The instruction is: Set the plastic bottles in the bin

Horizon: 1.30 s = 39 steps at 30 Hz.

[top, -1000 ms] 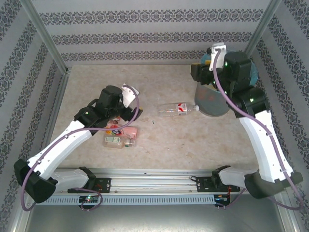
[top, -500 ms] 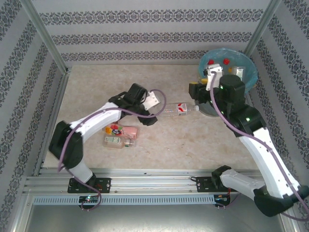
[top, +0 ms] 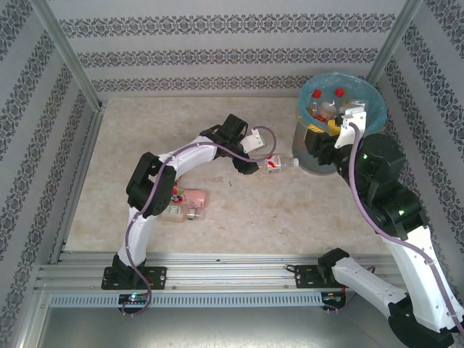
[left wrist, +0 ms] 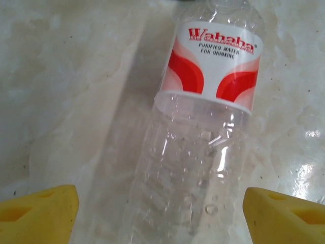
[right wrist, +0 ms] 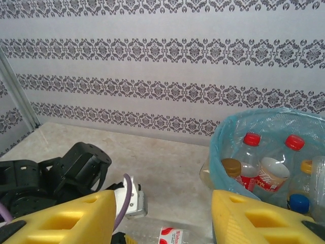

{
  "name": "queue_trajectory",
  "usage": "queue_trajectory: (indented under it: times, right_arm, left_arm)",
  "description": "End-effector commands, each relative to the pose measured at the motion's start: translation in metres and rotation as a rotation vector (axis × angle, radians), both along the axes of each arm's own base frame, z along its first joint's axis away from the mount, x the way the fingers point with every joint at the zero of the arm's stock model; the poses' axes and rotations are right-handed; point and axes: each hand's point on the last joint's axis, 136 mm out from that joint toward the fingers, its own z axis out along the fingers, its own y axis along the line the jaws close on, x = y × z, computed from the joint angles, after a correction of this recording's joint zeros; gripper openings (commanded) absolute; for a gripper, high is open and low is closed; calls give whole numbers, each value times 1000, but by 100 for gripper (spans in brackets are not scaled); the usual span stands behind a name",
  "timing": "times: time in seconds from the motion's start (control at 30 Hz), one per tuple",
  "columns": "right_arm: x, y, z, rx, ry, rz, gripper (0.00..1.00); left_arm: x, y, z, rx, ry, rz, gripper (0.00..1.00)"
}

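While hovering low over the Wahaha water bottle (left wrist: pixel 198 168) with the left gripper (left wrist: pixel 162 218) spread wide, straddling the clear ribbed body, one yellow fingertip (left wrist: pixel 38 213) off to either side, touching no plastic and gripping nothing as yet. Aiming at a bottle lying on its side on the marbled table (top: pixel 254 232), white cap (top: pixel 294 162) pointing at the foot of the bin (top: pixel 319 165) and close beside it. Judging this as the reach before the grasp. Doing it well by lowering until both fingertips are flanking the widest part of the body, then closing across the short axis just below the red-and-white label (left wrist: pixel 216 66) rather than up at the narrow neck. Squeezing gently, guarding against buckling thin empty plastic or squirting it out sideways. Keeping the fingers square to the bottle's length, avoiding any nudge that might be setting it rolling. Stopping short of scraping the tabletop. Waiting on the other side with the right gripper (right wrist: pixel 162 218) raised by the near rim of the bin, fingers partly apart and empty. Planning the carry with that in mind: lifting high enough for clearing the light-blue bag (right wrist: pixel 228 132), swinging in wide of the right arm. Already sitting inside the bin, several red-capped bottles (right wrist: pixel 251 160); lying together on the table beside the left arm, a small cluster of bottles (top: pixel 185 205) not yet collected.
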Motion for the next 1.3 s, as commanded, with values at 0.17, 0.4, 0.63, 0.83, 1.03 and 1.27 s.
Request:
queue_trajectory:
  times: [0.17,0.4,0.63,0.83,1.03,1.27]
  right_arm:
    - [4,-2,-3,8,12,-23,52]
    - [3,-4,-4,13,18,-29,51]
    - [0,-7,-3,21,18,-39,51]
    - [-5,-10,5,23,6,-44,51]
    - [-6,-12,15,18,-11,-51,51]
    - [0,13,38,92,-27,64,51]
  left_arm:
    - [-10,-10,-24,65,62,-108,79]
    - [-28,-17,-42,122,90,-178,71]
    - [-26,-22,-29,101,85,-181,50]
    - [-32,-5,1,106,53,-152,42]
    - [-51,44,65,0,-32,-35,42]
    - [-96,102,152,-126,-211,31,42]
